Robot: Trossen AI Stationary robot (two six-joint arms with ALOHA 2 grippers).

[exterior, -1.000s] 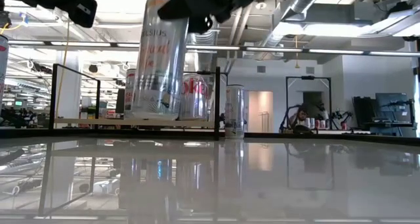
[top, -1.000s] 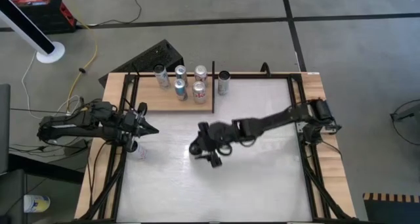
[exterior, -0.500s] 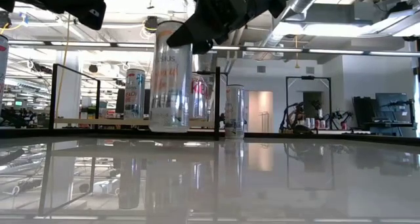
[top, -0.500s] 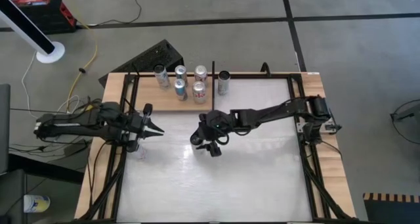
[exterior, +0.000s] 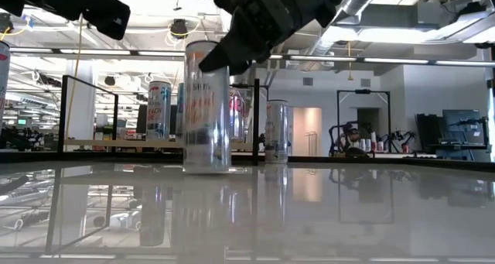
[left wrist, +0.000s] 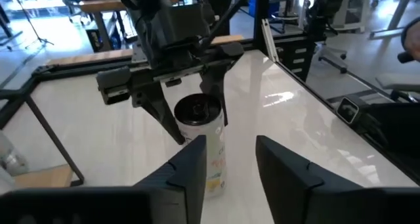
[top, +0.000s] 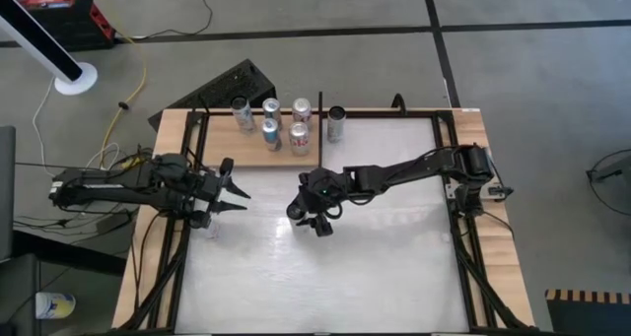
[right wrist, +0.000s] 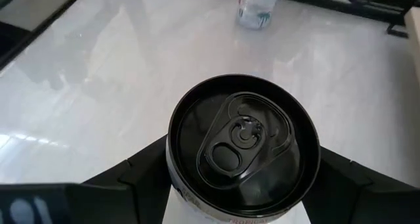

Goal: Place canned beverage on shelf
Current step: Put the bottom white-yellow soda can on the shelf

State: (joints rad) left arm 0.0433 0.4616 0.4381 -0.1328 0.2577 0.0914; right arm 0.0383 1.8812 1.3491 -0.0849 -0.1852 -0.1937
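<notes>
Eight cans counted. At the left edge of the bench (top: 394, 262), one stray can (right wrist: 254, 6), upright and alone, near the left gripper (top: 243, 200), whose jaws are released and spread, with nothing between them. Along the far edge, left of middle, the shelf (top: 286, 157), carrying five shelf cans (top: 271, 132): three in the back row, two in front, all upright, with bare board toward its near edge. Just in front of the shelf, on the white surface and not on the board, the held can (exterior: 207, 109), upright, grasped from above by the jaws of the right gripper (top: 314, 216); cannot tell whether its base touches the surface. Just right of the shelf's black bar, one lone can (top: 336, 122), standing off the board. Farther right and nearer, open white surface out to the side rails.
</notes>
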